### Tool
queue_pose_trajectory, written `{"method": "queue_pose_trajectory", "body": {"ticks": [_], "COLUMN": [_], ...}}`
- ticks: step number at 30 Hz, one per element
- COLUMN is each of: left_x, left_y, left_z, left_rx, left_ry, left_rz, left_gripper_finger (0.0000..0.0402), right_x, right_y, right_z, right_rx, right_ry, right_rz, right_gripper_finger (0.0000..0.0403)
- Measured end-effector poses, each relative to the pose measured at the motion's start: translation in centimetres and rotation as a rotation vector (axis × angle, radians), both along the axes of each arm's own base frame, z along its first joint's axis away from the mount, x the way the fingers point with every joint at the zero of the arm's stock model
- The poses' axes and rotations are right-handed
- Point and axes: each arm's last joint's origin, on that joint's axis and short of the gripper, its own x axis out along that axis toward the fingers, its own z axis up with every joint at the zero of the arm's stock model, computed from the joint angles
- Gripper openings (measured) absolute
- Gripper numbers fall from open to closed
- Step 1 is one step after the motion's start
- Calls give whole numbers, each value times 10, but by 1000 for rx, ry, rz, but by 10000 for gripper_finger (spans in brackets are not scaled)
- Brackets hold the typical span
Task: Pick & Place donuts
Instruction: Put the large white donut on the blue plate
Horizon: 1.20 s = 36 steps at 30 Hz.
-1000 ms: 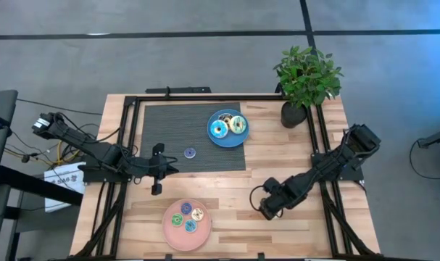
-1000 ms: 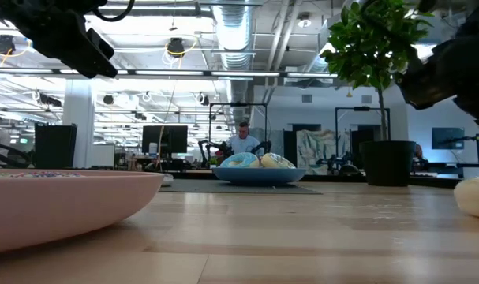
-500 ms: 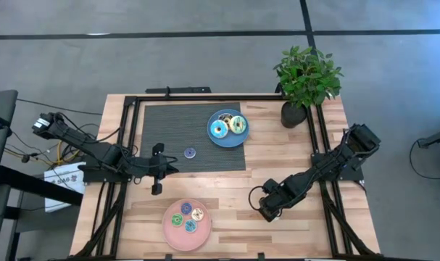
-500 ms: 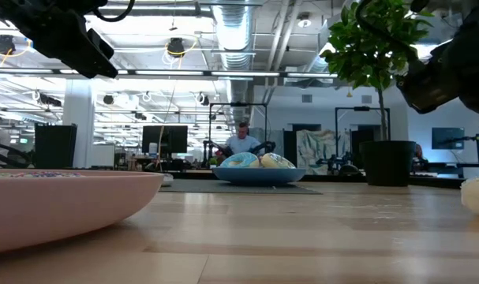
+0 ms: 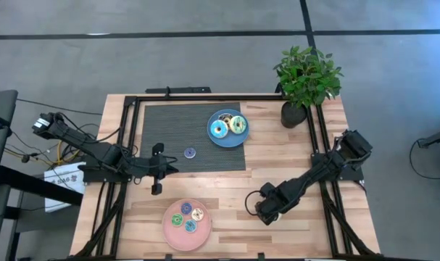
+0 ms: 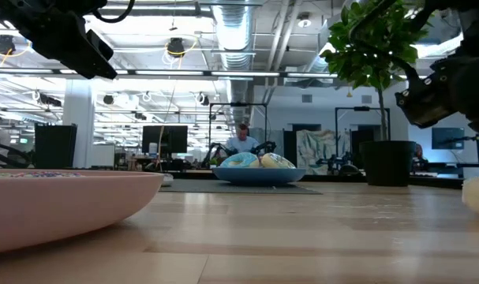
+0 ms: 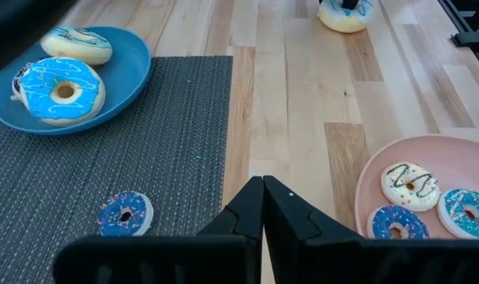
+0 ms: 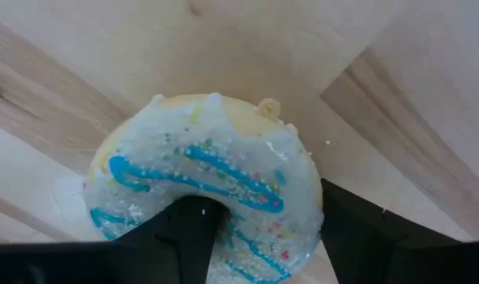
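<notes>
While parked over the dark mat, left gripper [image 5: 156, 168] pinched together, empty, just beside a small blue donut [image 5: 190, 152]. Farther right, right gripper [image 5: 267, 211] straddling, not yet clamping, a cream blue-iced donut [image 8: 207, 189] on bare wood. Risks skidding it aside if closing off-centre.

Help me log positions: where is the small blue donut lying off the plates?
High view: the small blue donut lies alone on the dark mat, just ahead of the left gripper, left of the blue plate.
</notes>
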Motion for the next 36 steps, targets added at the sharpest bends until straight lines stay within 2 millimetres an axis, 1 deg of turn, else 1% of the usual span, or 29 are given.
{"method": "queue_pose_trajectory", "body": {"ticks": [3,15,18,21,25,28,31,34,36], "left_x": [0,0,0,0,0,-3,-8,-14,-17], "left_y": [0,0,0,0,0,2,4,6,8], "left_z": [0,0,0,0,1,5,11,17,21], "left_rx": [15,22,23,23,22,41,84,93,108], "left_ry": [0,-4,-4,-3,-7,-28,-62,-103,-125], "left_rz": [-5,-9,-9,-10,-10,-26,-59,-70,-81], "left_gripper_finger": [0,0,0,0,0,0,0,0,0], "right_x": [1,3,3,3,1,5,18,39,50], "right_y": [-1,-1,-4,-9,-23,-37,-52,-72,-87], "right_z": [4,7,17,34,61,79,92,97,101], "right_rx": [-22,-16,-23,-64,-162,-243,-297,-324,-347], "right_ry": [-22,-48,-92,-193,-391,-558,-708,-814,-863], "right_rz": [0,-10,-69,-153,-298,-396,-437,-441,-414], "right_gripper_finger": [188,152,146,142,141,143,142,137,133]}}
